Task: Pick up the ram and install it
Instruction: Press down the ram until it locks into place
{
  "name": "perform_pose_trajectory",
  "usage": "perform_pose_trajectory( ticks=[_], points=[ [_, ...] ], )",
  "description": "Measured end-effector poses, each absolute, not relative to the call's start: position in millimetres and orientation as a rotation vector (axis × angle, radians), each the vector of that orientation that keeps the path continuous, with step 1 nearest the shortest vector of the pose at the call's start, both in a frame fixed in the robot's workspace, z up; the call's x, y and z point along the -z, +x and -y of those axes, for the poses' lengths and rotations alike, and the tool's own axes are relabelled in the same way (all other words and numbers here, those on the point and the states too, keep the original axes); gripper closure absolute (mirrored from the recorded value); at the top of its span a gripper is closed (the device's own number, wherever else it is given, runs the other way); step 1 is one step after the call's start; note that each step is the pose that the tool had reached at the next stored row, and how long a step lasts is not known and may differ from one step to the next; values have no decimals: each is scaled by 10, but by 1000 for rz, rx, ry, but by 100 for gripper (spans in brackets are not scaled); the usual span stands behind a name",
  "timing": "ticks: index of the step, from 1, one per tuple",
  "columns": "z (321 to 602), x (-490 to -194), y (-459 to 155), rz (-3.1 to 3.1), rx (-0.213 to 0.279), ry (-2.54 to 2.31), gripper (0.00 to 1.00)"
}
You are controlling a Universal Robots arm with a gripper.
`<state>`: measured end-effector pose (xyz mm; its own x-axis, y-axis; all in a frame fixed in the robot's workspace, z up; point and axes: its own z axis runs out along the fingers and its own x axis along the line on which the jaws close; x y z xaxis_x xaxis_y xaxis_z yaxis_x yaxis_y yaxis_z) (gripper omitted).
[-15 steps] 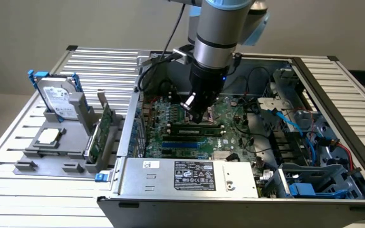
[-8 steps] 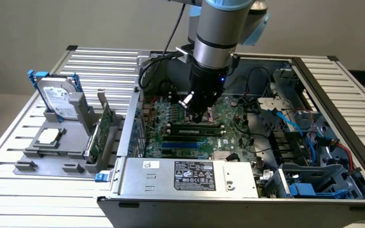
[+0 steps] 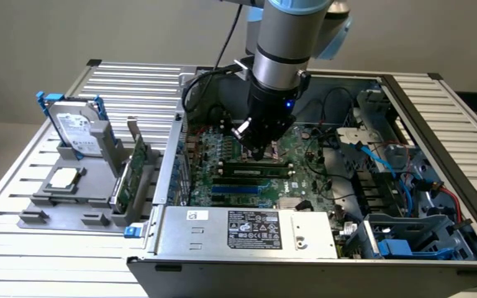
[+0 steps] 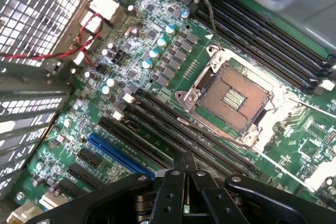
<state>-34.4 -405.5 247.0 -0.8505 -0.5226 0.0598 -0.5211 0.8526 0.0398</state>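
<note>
Ram [image 3: 259, 166]: one stick seen, lying lengthwise along the black memory slots [image 4: 157, 116] on the motherboard [image 4: 157, 51], directly beneath the fingertips in the exterior view. Cannot tell whether it is fully seated.

Gripper [image 3: 253, 148] [image 4: 185, 163]: the fingers [image 4: 170, 192] are drawn together and the tips meet just over the slot bank. They do not pinch the ram's top edge.

Arm [image 3: 284, 43]: one arm, coming almost straight down into the open computer case [image 3: 437, 124], wrist vertical, tool pointing at the board. A black cable [image 3: 222, 56] runs along it.

Counts around the gripper:
- Memory slot banks: two, one under the tips and one beyond the CPU socket [image 4: 234, 97].
- CPU socket: one, open, contact field bare, just beyond the tips.
- Blue slot [image 4: 118, 153]: one, beside the near bank, on the side away from the socket.
- Power supply [image 3: 247, 230]: one, in the case, near the gripper on the camera side in the exterior view.
- Outside the case, well apart from the gripper toward the exterior view's left: one grey holder tray [image 3: 56, 208] carrying one hard drive [image 3: 81, 130] upright and one green expansion card [image 3: 137, 171] on edge.
</note>
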Motion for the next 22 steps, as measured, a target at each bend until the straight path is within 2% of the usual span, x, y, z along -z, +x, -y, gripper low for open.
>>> perform_pose_trajectory(
  ticks=[10,22],
  points=[
    [4056,-2472,-344,3008,27,670,89],
    [4056,-2472,-344,3046,-54,533,89]
  ],
)
